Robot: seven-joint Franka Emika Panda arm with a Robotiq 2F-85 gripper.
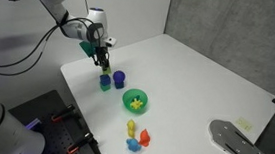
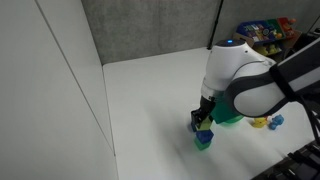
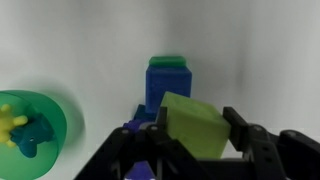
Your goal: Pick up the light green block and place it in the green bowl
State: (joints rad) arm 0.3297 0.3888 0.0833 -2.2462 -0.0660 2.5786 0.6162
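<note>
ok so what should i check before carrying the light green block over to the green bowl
1. light green block between the fingers: ok. The wrist view shows it held there, tilted.
2. Block lifted off the table: ok.
3. blue block clear of the gripper: not ok. It stands right beside the gripper, so probably rise first.
4. purple ball off the route: not ok. It stands roughly between gripper and bowl.
5. Room in the green bowl: ok. A yellow toy lies inside, but bare green still shows.
</note>
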